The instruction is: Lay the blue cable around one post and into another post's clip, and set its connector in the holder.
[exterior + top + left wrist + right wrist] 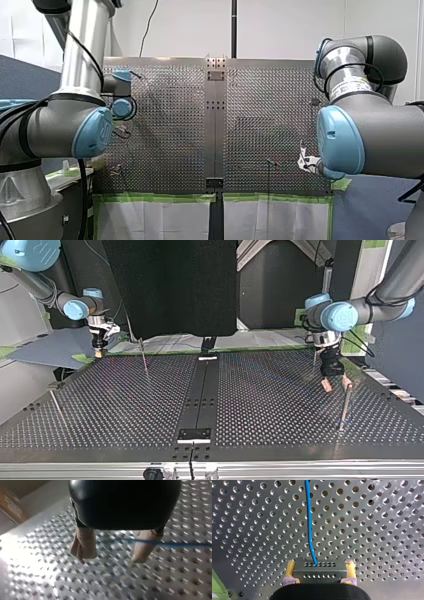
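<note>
Clamping the connector [320, 572], my right hand [320, 566]; blue cable [309, 517] ahead.

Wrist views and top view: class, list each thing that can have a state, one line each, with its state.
right hand: shut on the connector.
connector: clamped between the right hand's pads, over the table, in no holder.
blue cable: leaves the connector, runs off over the table.
left hand: open; the blue cable passes its pads unclamped.
post: upright.
</note>
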Controlling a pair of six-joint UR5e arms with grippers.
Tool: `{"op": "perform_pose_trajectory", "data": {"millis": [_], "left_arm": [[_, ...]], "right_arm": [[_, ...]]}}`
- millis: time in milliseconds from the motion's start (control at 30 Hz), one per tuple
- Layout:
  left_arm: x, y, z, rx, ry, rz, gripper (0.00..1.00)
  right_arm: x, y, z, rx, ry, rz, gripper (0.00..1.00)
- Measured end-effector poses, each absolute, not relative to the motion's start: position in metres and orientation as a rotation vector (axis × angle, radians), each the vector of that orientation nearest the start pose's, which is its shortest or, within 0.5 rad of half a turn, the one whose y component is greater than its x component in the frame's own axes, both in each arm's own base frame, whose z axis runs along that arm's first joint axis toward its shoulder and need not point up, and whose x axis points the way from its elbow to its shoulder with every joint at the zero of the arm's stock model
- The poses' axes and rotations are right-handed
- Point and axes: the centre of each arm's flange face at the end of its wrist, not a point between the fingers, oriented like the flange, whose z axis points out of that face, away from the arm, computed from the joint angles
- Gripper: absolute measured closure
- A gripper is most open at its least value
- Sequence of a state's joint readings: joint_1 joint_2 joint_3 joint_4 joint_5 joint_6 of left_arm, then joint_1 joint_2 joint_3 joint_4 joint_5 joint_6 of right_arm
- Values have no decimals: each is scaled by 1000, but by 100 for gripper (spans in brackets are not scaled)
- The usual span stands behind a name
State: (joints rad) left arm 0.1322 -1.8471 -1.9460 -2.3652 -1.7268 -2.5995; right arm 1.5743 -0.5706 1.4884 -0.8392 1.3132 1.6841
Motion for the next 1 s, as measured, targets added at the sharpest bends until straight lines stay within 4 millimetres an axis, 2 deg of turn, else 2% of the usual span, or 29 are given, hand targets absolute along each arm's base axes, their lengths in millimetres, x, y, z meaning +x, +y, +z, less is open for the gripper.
{"op": "perform_pose_trajectory", "data": {"millis": [100,267,500,733,1000], "left_arm": [[551,-44,232,-932,1184,-583,0],[551,-36,224,-951,1189,-525,0],[552,-31,224,-949,1185,-487,0],[557,-31,229,-936,1166,-532,0],[560,-31,232,-928,1155,-546,0]], "right_arm": [[161,-684,-27,1409,-1239,1447,100],[161,-684,-27,1408,-1240,1447,100],[161,-684,-27,1407,-1239,1447,100],[158,-687,-24,1408,-1224,1436,100],[160,-688,-1,1431,-1195,1381,100]]}}
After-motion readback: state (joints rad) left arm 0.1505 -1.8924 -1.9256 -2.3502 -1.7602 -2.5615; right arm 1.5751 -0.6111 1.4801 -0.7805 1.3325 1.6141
